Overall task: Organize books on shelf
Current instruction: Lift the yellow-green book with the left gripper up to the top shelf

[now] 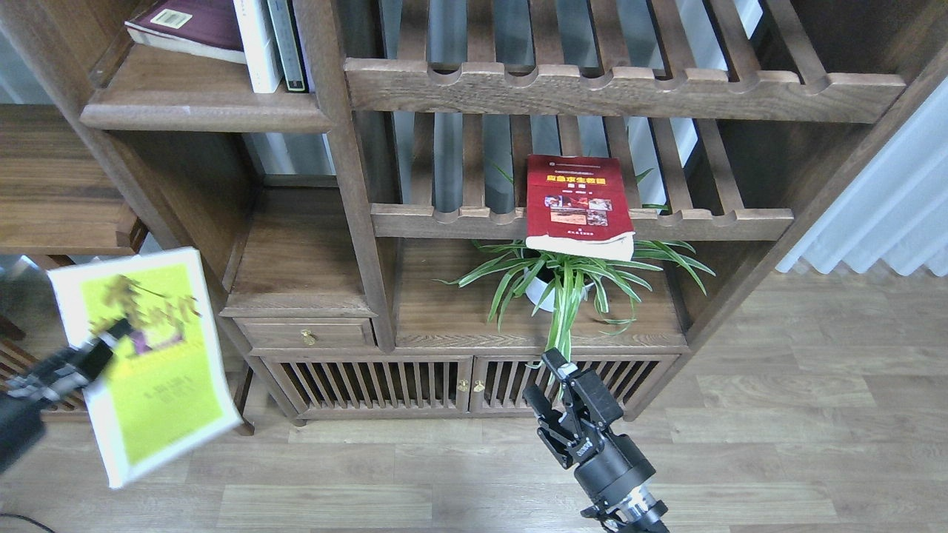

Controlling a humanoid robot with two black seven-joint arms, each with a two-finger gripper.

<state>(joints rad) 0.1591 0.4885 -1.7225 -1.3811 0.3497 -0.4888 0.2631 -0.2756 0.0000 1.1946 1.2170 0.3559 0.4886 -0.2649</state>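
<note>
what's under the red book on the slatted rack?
The red book lies on the slatted rack, its front edge past the rail. Below it stands a spider plant in a white pot; the book hides the pot's top and the plant's centre.

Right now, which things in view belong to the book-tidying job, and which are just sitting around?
Job:
- yellow-green book, held by the left gripper
- red book, lying on the slatted rack
- maroon book, flat on the shelf
- right gripper, open, empty

Just there:
- potted plant
- white and dark upright books
- drawer
</note>
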